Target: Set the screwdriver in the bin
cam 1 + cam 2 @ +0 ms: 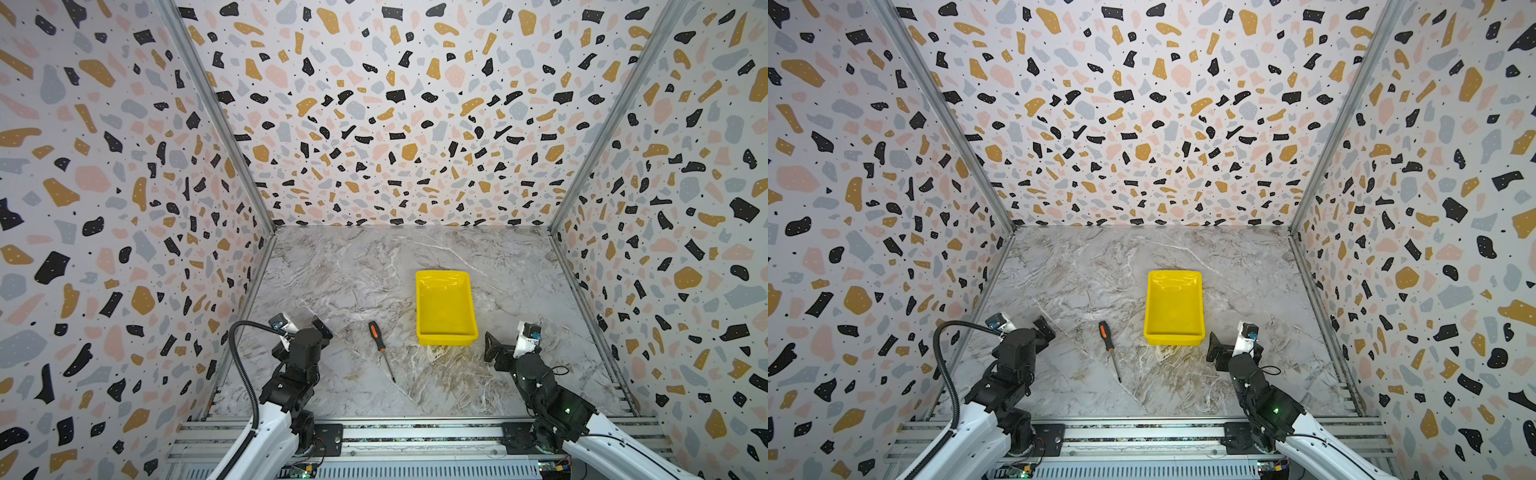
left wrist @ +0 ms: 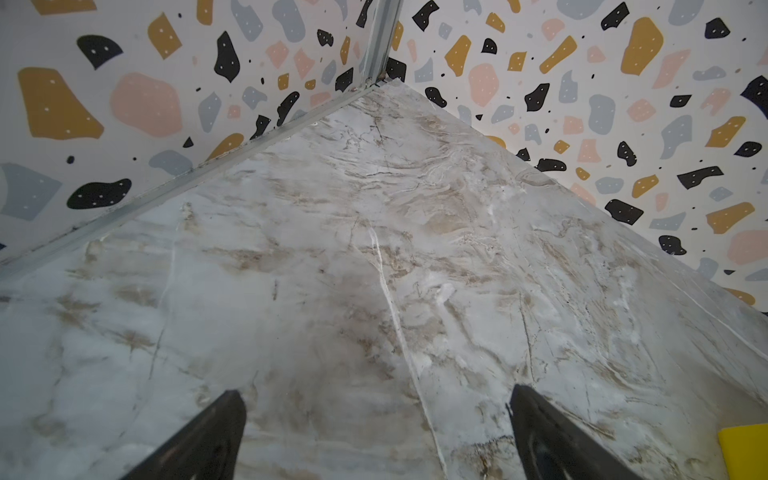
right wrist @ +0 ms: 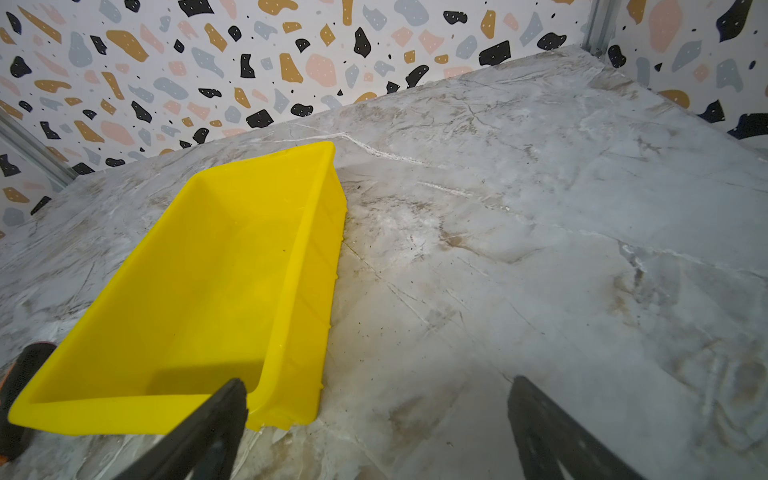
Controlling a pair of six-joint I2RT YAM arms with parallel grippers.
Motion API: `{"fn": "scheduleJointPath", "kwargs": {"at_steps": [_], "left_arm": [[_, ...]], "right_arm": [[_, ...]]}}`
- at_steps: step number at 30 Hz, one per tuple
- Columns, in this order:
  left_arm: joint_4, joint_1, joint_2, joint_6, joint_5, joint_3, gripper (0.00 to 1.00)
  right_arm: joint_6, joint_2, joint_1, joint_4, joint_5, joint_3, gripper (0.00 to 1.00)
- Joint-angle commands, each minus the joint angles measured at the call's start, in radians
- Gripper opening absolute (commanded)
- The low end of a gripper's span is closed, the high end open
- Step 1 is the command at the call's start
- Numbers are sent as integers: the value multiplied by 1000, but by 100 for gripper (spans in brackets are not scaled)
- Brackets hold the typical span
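The screwdriver (image 1: 380,347) (image 1: 1110,349), with a black-and-orange handle and a thin dark shaft, lies flat on the marble table between the two arms, handle pointing away. The yellow bin (image 1: 446,340) (image 1: 1173,340) stands empty just to its right. My left gripper (image 1: 302,329) (image 2: 374,392) hovers open left of the screwdriver, with only bare marble between its fingers. My right gripper (image 1: 508,344) (image 3: 378,380) is open beside the bin's near right corner (image 3: 303,291). In the right wrist view the handle's end (image 3: 25,370) peeks out behind the bin. A corner of the bin (image 2: 744,451) shows in the left wrist view.
Patterned terrazzo walls (image 1: 415,124) enclose the table on three sides, with metal posts (image 1: 216,112) in the corners. A metal rail (image 1: 415,432) carrying both arm bases runs along the front edge. A black cable hose (image 1: 245,374) loops beside the left arm.
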Motion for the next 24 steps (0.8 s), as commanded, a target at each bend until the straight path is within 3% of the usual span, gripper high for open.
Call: {"fn": "scheduleJointPath", "kwargs": {"at_steps": [1, 4, 8, 11, 15, 19, 24], "left_arm": [[77, 2, -45, -73, 81, 10, 100], [27, 2, 2, -201, 159, 27, 87], [134, -23, 119, -355, 336, -44, 70], [144, -88, 171, -424, 284, -53, 62], [98, -171, 187, -421, 146, 2, 60], [120, -200, 218, -408, 121, 36, 51], [141, -299, 330, -376, 54, 118, 47]], "right_arm": [[24, 2, -3, 25, -1, 16, 99], [47, 7, -3, 48, -18, -2, 99], [47, 58, -3, 69, -8, 5, 99], [59, 114, -3, 68, -11, 22, 99], [66, 178, -3, 87, -5, 35, 99], [75, 217, -3, 85, -8, 47, 99], [54, 230, -3, 102, -32, 50, 99]]}}
